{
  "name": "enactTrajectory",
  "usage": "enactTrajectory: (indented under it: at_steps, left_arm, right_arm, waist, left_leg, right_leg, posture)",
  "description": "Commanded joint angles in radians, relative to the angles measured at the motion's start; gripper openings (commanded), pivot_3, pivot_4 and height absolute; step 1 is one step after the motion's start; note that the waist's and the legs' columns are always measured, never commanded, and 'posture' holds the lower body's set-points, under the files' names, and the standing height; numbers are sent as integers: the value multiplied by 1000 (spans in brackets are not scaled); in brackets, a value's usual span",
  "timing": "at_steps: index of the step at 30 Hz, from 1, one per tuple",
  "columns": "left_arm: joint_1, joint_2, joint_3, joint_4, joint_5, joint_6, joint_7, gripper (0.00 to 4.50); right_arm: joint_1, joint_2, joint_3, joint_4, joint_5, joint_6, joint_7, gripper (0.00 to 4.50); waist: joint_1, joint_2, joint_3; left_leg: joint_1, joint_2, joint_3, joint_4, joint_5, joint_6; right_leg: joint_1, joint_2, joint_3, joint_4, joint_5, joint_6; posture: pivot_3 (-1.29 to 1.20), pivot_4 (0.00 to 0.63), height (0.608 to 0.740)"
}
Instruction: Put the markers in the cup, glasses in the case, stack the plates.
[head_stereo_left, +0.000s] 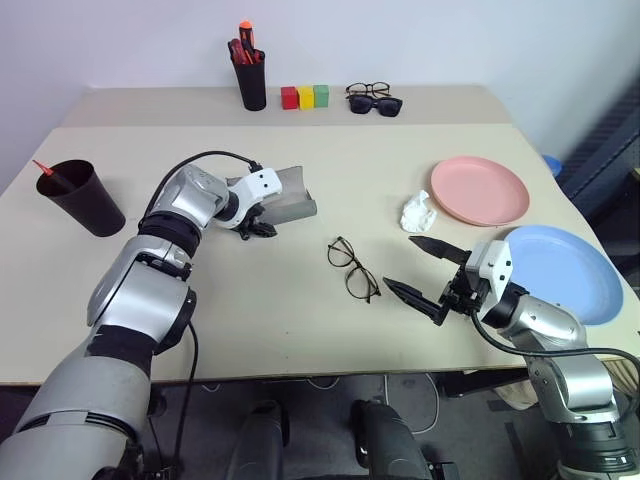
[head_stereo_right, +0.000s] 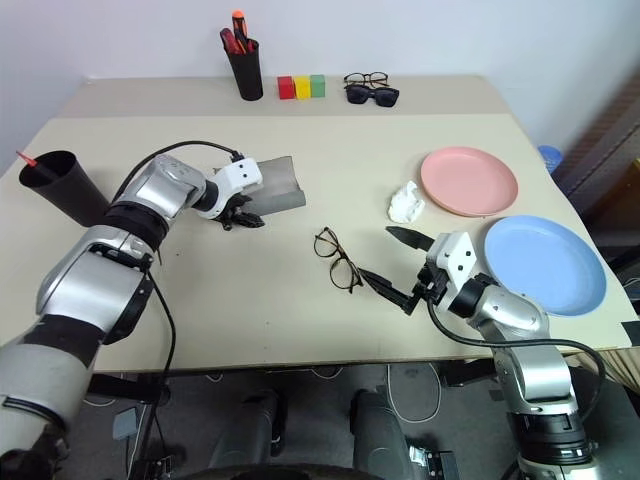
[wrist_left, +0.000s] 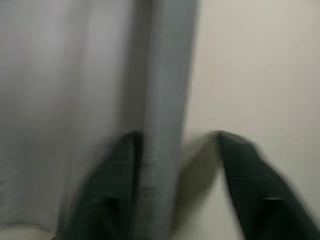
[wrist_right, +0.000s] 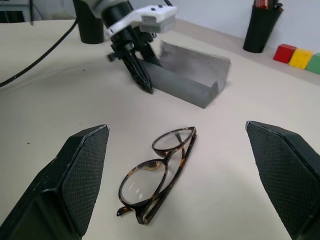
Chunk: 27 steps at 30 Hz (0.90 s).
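While the right gripper (head_stereo_left: 428, 271) hovers low over the table (head_stereo_left: 300, 330) with its fingers spread wide and nothing between them, the glasses (head_stereo_left: 352, 267) lie folded just beyond its tips, toward the table's middle, apart from them.

Left gripper (wrist_right: 140, 70): at the near wall of the open grey case (head_stereo_left: 285, 199), one finger to either side of that wall in the left wrist view; whether it grips the wall, cannot tell.

Case: lid up, left of the glasses, well apart from them.

Cup (head_stereo_left: 82, 197): far left edge, upright, a red-tipped marker (head_stereo_left: 47, 170) sticking out of it.

Pink plate (head_stereo_left: 479, 190): right side, unstacked. Blue plate (head_stereo_left: 556, 272): nearer, beside the right arm. A crumpled white scrap (head_stereo_left: 419, 211) lies just beside the pink plate.
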<state>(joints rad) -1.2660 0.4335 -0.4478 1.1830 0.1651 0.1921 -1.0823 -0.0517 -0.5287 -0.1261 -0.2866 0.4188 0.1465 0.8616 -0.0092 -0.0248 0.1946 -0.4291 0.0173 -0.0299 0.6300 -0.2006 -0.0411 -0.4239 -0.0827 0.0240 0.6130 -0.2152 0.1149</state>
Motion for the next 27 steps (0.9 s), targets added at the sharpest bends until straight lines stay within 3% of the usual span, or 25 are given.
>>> enactTrajectory:
  at_steps: [1,5,9,16,22,27]
  left_arm:
    - [-43,-7,22,20,30,-44,-26,45]
    - [-51,-8,34,16,43,-48,-79,45]
    - [-14,21,28,-80,41,-64,-230,45]
    - [249,176,11,-607,6,58,-480,45]
    - [405,307,-2,-903,-26,143,-532,45]
    - [401,249,-38,-933,-10,181,-496,45]
  right_arm:
    - [14,-10,-32,-56,21,-10,-17,4500]
    - [22,-9,-31,-64,18,-7,-30,4500]
    - [20,-10,-29,-60,13,-8,-41,4500]
    - [30,-15,-40,-43,9,-26,-40,4500]
    - [51,-10,-44,-29,2,-52,-37,4500]
    - [58,-2,-41,-9,-3,-72,-42,4500]
  waist:
    - [0,0,0]
    - [-1,0,0]
    - [-2,0,0]
    - [-10,1,0]
    - [-4,1,0]
    - [3,1,-1]
  left_leg:
    - [0,0,0,0,0,0]
    - [0,0,0,0,0,0]
    - [0,0,0,0,0,0]
    - [1,1,0,-1,0,1]
    - [1,1,0,0,0,1]
    - [1,1,0,1,0,1]
  right_leg:
    - [0,0,0,0,0,0]
    - [0,0,0,0,0,0]
    - [0,0,0,0,1,-1]
    - [0,0,0,1,1,-1]
    - [0,0,1,2,0,-3]
    - [1,0,1,1,0,-3]
  posture:
    - [0,150,740]
    - [0,150,740]
    - [0,150,740]
    - [0,150,740]
    - [0,150,740]
    - [0,150,740]
